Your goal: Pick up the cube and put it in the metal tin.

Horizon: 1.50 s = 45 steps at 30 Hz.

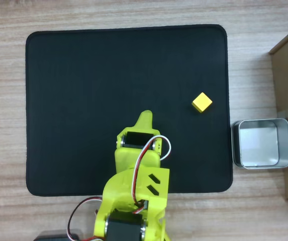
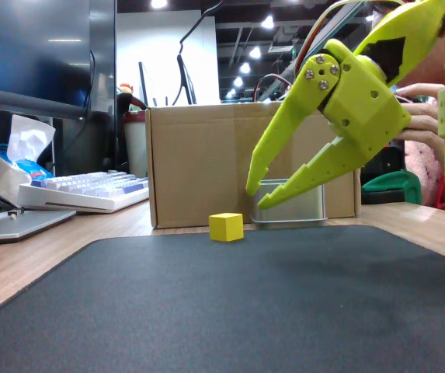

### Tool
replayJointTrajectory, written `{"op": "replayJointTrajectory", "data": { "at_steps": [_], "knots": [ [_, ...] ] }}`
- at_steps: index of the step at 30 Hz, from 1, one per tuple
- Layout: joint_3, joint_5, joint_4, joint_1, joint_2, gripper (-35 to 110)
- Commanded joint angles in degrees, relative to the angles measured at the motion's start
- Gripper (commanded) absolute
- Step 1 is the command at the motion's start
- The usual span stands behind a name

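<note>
A wooden table (image 1: 133, 15) carries a large black mat (image 1: 83, 100) with rounded corners. In the fixed view a brown box (image 2: 199, 163) stands behind the mat, with a keyboard (image 2: 82, 190) off to the left.

A yellow-green arm (image 1: 136, 196) reaches in from the bottom edge of the overhead view, over the mat. Its gripper (image 2: 255, 196) hangs above the mat in the fixed view, tips pointing down and left, the two fingers spread a moderate way apart, holding and touching nothing.

The tin (image 1: 261, 143) sits on the table just off the mat's right edge in the overhead view, open side up, nothing inside.

The cube (image 1: 202, 102) lies on the mat near its right edge, up and left of the tin, well apart from the gripper. In the fixed view the cube (image 2: 226, 227) sits at the mat's far edge, below and left of the fingertips.
</note>
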<state>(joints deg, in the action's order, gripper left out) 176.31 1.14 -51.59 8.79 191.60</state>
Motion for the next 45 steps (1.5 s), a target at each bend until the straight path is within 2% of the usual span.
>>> {"op": "replayJointTrajectory", "data": {
  "at_steps": [1, 17, 26, 35, 39, 45],
  "knots": [
    [-0.3, -3.9, -0.4, -4.8, 1.1, 7],
    [-17.0, -14.1, -1.8, 4.5, -14.2, 14],
    [-25.8, -29.0, -3.2, 14.4, -25.4, 20],
    [-36.8, -44.7, -2.8, 19.3, -47.2, 27],
    [-43.9, -47.9, -4.0, 21.4, -58.0, 31],
    [-55.2, -56.6, -9.3, 21.5, -74.0, 34]
  ]
}}
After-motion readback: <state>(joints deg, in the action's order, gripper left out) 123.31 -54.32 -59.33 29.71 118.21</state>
